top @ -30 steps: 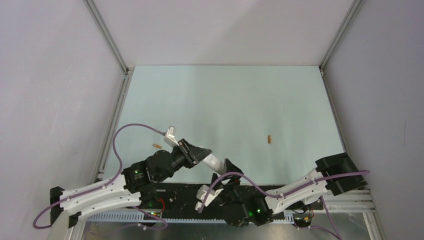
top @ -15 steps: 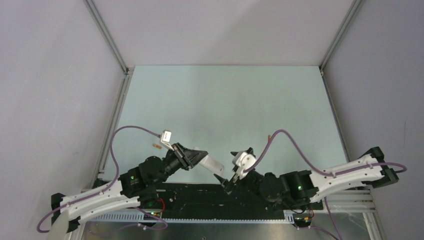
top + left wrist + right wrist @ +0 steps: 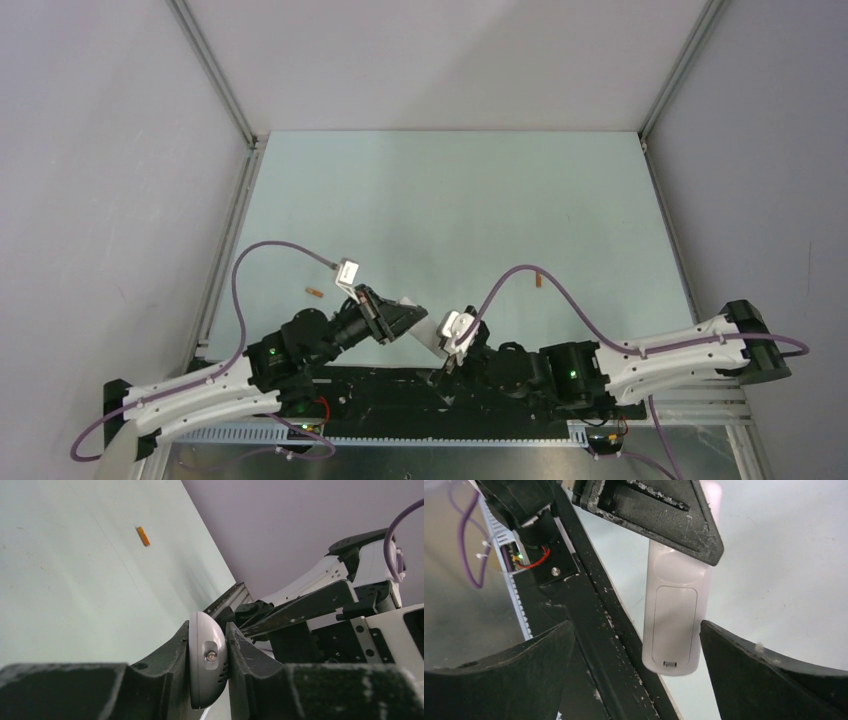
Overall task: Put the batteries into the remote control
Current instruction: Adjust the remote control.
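Note:
The white remote control (image 3: 675, 622) is held by one end in my left gripper (image 3: 403, 320), which is shut on it. In the left wrist view the remote's rounded end (image 3: 207, 665) sits pinched between the two dark fingers. In the right wrist view its back with the closed battery cover faces the camera. My right gripper (image 3: 636, 677) is open, its fingers either side of the remote's free end, not touching it. One orange battery (image 3: 314, 293) lies left of the left gripper. The other battery (image 3: 540, 280) lies to the right and also shows in the left wrist view (image 3: 143, 536).
The black base rail (image 3: 594, 625) at the table's near edge runs right under the remote and both grippers. The purple cable (image 3: 520, 275) of the right arm arches over the mat near the right battery. Grey walls enclose the pale green mat (image 3: 450, 200).
My right arm has turned its open gripper round near the remote's free end. The left gripper, still holding the remote, has shifted slightly.

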You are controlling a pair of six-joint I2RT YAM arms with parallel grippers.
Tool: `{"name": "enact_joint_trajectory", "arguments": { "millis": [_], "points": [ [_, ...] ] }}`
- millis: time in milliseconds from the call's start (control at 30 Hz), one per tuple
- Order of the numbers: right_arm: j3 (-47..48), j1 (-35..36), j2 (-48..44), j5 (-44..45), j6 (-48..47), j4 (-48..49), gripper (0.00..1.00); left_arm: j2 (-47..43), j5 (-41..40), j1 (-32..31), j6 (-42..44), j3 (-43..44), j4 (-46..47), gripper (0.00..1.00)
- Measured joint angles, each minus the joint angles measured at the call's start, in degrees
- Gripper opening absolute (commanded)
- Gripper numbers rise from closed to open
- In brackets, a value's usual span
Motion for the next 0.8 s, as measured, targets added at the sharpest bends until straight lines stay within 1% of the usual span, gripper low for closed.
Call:
{"name": "enact_joint_trajectory", "arguments": {
  "millis": [133,433,500,633,667,700,733,767,800],
  "points": [
    [-0.4,-0.7,2.3,0.4,-0.1,0.0,0.98,2.3,2.4,0.0,1.2,0.7,0.7,0.0],
    [-0.4,-2.6,2.6,2.7,0.4,-0.1,0.86,2.7,5.5,0.0,2.3,1.1,1.7,0.0],
    [-0.4,-2.7,2.9,2.7,0.6,-0.2,0.81,2.7,5.9,0.0,2.3,1.5,1.9,0.0],
    [-0.4,-2.9,3.4,2.3,1.1,-0.8,0.66,2.7,6.2,0.0,2.4,2.1,2.6,0.0],
    [-0.4,-3.0,3.5,2.2,1.2,-1.0,0.61,2.7,6.3,0.0,2.4,2.2,2.7,0.0],
    [-0.4,-3.0,3.5,2.1,1.5,-1.3,0.57,2.7,6.4,0.0,2.4,2.2,2.9,0.0],
    [-0.4,-3.1,3.5,2.0,1.4,-1.4,0.51,2.8,6.6,0.0,2.5,2.3,3.0,0.0],
    [-0.4,-3.2,3.5,1.9,1.6,-1.5,0.48,2.8,6.7,0.0,2.6,2.3,3.0,0.0],
    [-0.4,-3.3,3.5,1.7,1.7,-1.7,0.42,2.8,6.9,0.0,2.8,2.3,3.0,0.0]
  ]
}}
